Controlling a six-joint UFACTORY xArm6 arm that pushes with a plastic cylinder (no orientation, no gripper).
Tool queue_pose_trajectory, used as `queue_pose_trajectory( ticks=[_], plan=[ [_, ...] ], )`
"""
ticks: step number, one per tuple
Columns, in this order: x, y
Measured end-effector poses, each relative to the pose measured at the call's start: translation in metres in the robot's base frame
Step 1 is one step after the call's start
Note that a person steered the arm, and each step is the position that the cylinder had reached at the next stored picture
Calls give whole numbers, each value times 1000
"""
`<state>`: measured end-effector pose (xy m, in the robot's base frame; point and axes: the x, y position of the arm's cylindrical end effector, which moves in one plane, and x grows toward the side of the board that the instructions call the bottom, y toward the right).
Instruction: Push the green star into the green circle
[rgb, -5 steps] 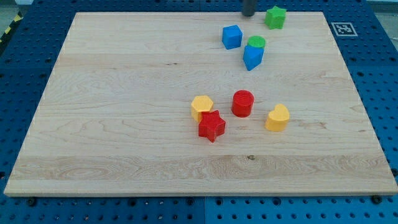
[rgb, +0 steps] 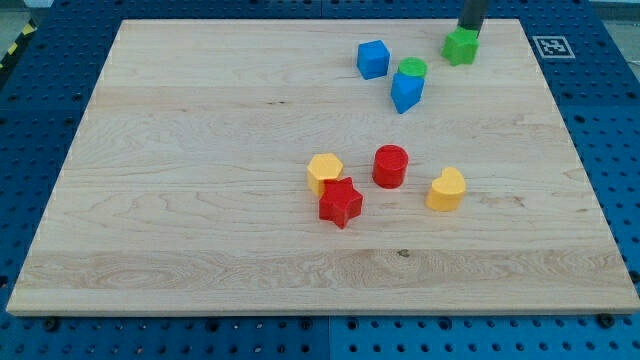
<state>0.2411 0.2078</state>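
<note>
The green star lies near the board's top edge, right of centre. My tip is right against its upper right side. The green circle lies lower left of the star, a short gap away, touching the top of a blue block.
A blue cube sits left of the green circle. Mid-board lie a red cylinder, a red star, a yellow block touching it, and another yellow block. The wooden board has a marker tag beyond its top right corner.
My tip has moved right, from the star's left to its upper right. The green star has shifted down and to the right.
</note>
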Motion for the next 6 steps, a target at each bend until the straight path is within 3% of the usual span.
queue_pose_trajectory(
  ticks=[4, 6],
  plan=[
    [47, -3],
    [73, -45]
  ],
)
